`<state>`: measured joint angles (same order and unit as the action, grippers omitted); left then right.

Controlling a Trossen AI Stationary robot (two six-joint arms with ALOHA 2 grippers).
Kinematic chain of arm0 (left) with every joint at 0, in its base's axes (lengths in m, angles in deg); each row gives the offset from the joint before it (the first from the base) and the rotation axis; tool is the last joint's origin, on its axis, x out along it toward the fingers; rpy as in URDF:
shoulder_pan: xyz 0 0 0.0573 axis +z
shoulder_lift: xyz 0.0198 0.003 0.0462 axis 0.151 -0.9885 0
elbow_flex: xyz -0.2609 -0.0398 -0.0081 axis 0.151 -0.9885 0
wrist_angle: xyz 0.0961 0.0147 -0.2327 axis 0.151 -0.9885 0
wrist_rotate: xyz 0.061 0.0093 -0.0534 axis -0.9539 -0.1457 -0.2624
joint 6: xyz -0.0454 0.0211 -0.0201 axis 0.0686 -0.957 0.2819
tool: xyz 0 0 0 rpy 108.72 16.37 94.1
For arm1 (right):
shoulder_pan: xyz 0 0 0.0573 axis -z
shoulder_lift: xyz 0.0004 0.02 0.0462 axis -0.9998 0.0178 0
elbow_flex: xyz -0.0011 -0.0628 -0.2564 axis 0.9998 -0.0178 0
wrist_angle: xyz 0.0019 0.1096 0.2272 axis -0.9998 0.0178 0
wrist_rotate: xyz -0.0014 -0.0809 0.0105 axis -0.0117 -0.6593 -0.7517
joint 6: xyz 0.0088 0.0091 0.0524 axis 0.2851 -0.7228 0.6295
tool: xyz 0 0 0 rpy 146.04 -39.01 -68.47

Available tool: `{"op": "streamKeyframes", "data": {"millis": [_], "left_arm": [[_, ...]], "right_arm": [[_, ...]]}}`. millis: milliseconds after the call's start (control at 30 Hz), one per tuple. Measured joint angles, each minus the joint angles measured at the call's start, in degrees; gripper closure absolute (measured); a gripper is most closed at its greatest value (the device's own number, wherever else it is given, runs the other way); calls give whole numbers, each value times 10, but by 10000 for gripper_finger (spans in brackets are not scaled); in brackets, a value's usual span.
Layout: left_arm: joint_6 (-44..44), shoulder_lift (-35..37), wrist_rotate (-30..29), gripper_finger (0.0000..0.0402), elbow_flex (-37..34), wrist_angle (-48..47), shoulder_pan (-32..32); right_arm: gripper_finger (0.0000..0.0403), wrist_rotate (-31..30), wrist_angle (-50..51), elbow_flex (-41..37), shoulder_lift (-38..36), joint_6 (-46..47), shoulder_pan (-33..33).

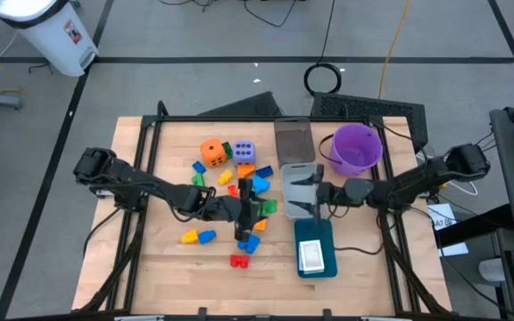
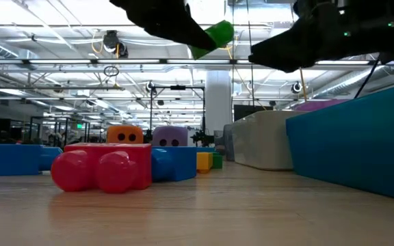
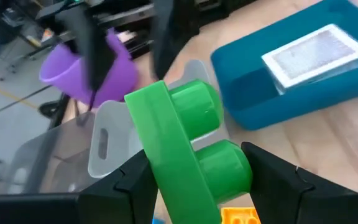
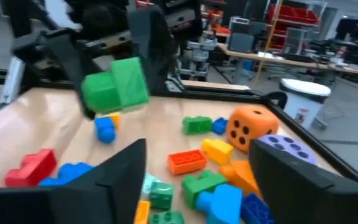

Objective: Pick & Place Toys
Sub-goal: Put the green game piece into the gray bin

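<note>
My left gripper (image 3: 194, 171) is shut on a green two-stud block (image 3: 185, 140) and holds it up above the table's middle (image 1: 255, 212); the low view shows the block (image 2: 214, 35) high above the table. My right gripper (image 4: 197, 180) stands open and level over a clear bin (image 1: 297, 189), facing the block (image 4: 114, 84), with nothing between its fingers. Loose toys lie on the table: an orange die (image 1: 212, 152), a lavender die (image 1: 244, 151), and red, blue, yellow and green blocks around (image 1: 239, 178). My left gripper pinches the green block between its two fingers, one finger (image 3: 132, 183) on the block's flat side (image 3: 154, 155), the other (image 3: 275, 177) at the end of one stud (image 3: 238, 171). The fingers slant down from the table's left. The block is lifted clear.
A teal tray (image 1: 327, 234) holding a white card (image 1: 311, 257) sits at the near right. A purple bucket (image 1: 357, 147) stands at the far right, with a second clear bin (image 1: 294, 138) beside it. A red block (image 1: 239, 260) and a yellow-blue pair (image 1: 198, 236) lie nearer the front edge.
</note>
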<state>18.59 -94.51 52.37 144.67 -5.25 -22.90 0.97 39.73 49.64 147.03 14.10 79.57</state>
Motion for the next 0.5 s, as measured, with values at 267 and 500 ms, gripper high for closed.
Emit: {"op": "streamKeyframes", "data": {"millis": [267,500], "left_arm": [[23,0,28,193,0,8,34],[41,0,58,193,0,7,58]], "right_arm": [[59,136,75,75,34,4,51],[70,164,77,111,77,-3,68]]}}
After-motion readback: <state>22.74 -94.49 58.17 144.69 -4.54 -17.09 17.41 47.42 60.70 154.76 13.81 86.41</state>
